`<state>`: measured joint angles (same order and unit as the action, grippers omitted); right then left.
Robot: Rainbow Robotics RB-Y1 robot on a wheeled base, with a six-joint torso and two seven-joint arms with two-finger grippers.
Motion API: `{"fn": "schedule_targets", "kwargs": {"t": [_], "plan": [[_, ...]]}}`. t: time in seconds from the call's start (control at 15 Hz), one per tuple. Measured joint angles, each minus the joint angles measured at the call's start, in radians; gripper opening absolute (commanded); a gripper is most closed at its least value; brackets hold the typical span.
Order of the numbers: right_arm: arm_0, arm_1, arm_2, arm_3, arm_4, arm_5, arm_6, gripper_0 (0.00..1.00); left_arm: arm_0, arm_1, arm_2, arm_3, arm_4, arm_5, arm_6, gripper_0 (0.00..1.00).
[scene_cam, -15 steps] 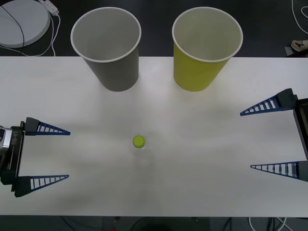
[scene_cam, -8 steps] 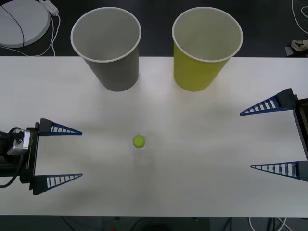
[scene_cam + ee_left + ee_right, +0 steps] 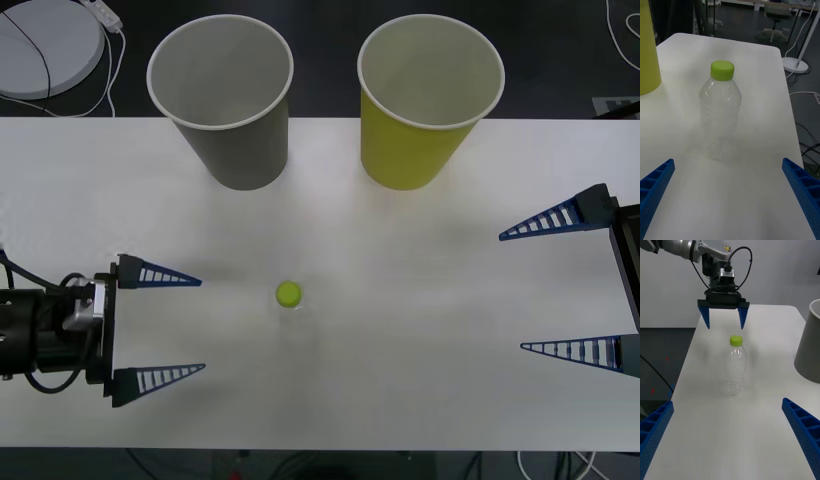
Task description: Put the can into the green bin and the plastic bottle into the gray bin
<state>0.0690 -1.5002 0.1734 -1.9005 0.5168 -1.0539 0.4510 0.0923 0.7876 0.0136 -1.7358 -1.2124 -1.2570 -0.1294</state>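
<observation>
Mid-table, toward near edge: plastic bottle point(image 3: 290, 301), upright, clear, ribbed, lime-green cap; ungrasped, nothing touching. Left gripper point(image 3: 160, 325): jaws spread wide, empty, aimed at bottle from robot's left, near but apart. Right gripper point(image 3: 560, 290): jaws spread, empty, parked well apart at table's right edge. Gray bin point(image 3: 222, 100): upright at far edge, left; inside looks empty. Green bin point(image 3: 429, 98): upright just beside it, right; inside looks empty. Can: none seen. Progress: nothing binned; bottle grasp, lift, drop into gray bin outstanding.
</observation>
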Motion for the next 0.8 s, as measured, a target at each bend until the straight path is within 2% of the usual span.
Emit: {"fn": "schedule_targets", "kwargs": {"t": [0.33,0.8], "plan": [[0.000,0.000,0.000,0.000,0.000,0.000,0.000,1.00,-0.004,-0.057,-0.015,0.000,-0.082,0.054,-0.015,1.00],[0.000,0.000,0.000,0.000,0.000,0.000,0.000,1.00,-0.013,-0.181,-0.024,-0.002,-0.159,0.055,-0.012,1.00]]}}
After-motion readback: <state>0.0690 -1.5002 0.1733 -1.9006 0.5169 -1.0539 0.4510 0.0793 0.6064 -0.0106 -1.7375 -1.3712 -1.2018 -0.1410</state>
